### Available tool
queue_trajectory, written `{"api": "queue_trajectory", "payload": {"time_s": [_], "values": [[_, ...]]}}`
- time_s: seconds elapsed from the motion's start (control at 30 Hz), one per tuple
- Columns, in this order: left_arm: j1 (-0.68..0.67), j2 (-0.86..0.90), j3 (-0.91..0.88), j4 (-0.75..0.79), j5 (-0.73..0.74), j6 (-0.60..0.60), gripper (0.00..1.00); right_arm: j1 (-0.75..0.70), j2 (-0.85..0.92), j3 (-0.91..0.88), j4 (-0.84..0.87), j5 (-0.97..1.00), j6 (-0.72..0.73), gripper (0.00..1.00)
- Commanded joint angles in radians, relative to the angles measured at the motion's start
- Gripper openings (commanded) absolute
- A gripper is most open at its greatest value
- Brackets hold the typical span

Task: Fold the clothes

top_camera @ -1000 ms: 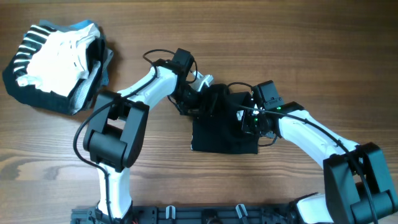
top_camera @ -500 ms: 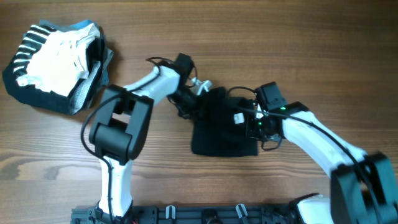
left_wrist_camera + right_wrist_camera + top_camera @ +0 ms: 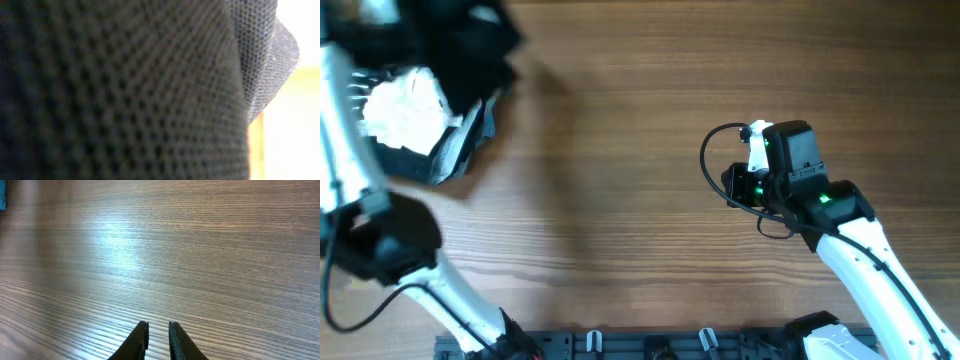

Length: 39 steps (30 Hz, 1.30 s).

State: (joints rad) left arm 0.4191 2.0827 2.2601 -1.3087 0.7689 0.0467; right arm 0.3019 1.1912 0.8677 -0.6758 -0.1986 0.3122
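From above, we see the large black T-shirt of soft fabric [image 3: 470,45], blurred, at the top left corner, partly over the crumpled white garment [image 3: 405,110]. In the left wrist view, dark woven cloth fills the picture, so we cannot tell the left pincer's state. In the right wrist view, the right pincer [image 3: 158,325] has its fingers slightly apart and empty, above the brown wooden table [image 3: 200,240].

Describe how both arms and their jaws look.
The left arm and right arm have white rounded links and black boxy joint housings. The right arm carries green lights and a looping black cable. The right gripper has two slim, black, tapered jaws; the left gripper's are out of sight.
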Motion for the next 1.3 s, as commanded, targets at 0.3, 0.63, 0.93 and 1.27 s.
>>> {"api": "queue_trajectory", "payload": {"time_s": [0.3,0.63,0.93,1.27], "values": [[0.276,0.139,0.014,-0.032,-0.109,-0.002,1.00,-0.002,-0.004,0.011,0.009,-0.012,0.032,0.16],[0.418,-0.042,0.037,-0.065,-0.105,-0.010,1.00,-0.002,-0.004,0.011,0.004,-0.008,0.031,0.18],[0.281,-0.151,0.029,-0.097,-0.128,0.155,1.00,-0.002,-0.004,0.011,0.005,0.027,0.053,0.32],[0.162,0.042,-0.115,0.065,-0.652,-0.194,1.00,-0.002,-0.004,0.011,-0.027,0.018,0.136,0.33]]}}
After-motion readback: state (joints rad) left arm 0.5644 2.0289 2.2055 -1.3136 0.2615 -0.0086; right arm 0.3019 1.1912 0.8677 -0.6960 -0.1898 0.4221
